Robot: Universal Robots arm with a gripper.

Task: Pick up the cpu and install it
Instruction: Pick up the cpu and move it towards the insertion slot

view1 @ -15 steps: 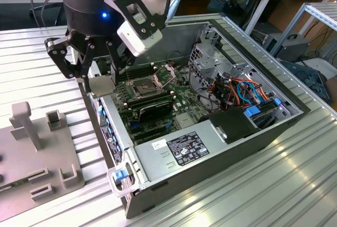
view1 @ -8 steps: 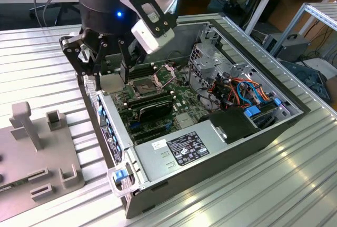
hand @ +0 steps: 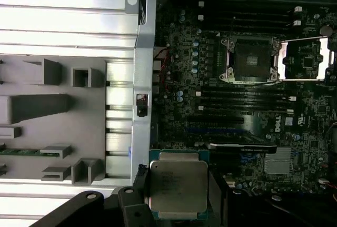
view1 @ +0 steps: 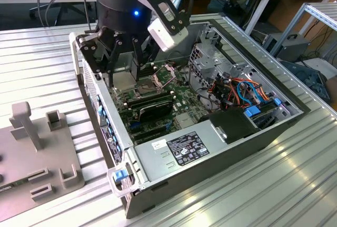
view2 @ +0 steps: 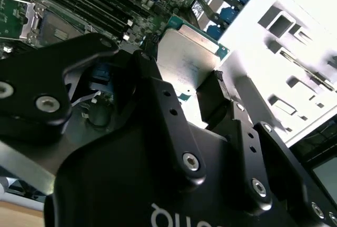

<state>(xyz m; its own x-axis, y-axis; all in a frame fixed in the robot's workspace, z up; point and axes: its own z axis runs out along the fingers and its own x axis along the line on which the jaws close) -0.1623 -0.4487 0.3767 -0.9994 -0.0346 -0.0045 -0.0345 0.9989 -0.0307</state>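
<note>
The cpu (hand: 178,185), a flat square chip with a dull silver top, is held between the black fingers of my gripper (hand: 178,190), which is shut on its edges. The second wrist view shows the cpu (view2: 187,58) tilted between the two fingertips (view2: 143,58). In the exterior view the gripper (view1: 124,77) hangs inside the open computer case (view1: 221,148), over the motherboard near the case wall on the exterior view's left. The empty socket (hand: 251,61) lies apart from the chip, its hinged metal frame (hand: 305,58) swung open. The socket (view1: 158,84) sits just beside the gripper.
Long black memory sticks (hand: 237,103) lie between the chip and the socket. A grey fixture block (view1: 37,153) stands outside the case on the exterior view's left. The power supply (view1: 184,150) and a bundle of coloured cables (view1: 237,90) fill the near and right parts.
</note>
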